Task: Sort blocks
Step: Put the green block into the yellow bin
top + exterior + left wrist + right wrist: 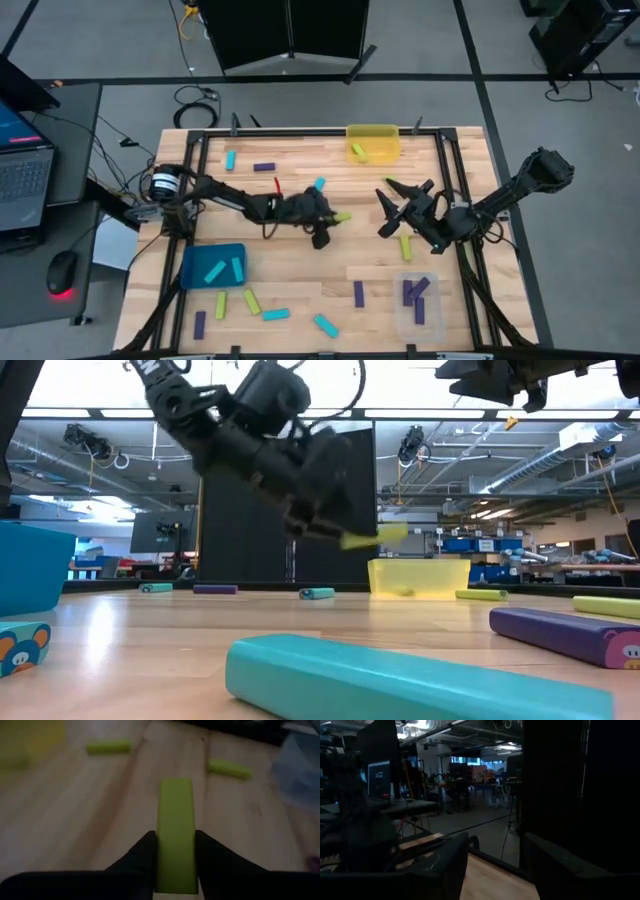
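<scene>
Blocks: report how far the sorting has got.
Partly done. The teal bin holds two cyan blocks, the yellow bin one yellow-green block, the clear bin some purple ones. The left gripper holds a yellow-green block above the table. About a dozen loose blocks remain. The right gripper hangs open, empty.

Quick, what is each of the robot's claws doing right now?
Left gripper: closed on a small yellow-green rectangular block, lifted above the table.
Right gripper: open, holding nothing.
</scene>
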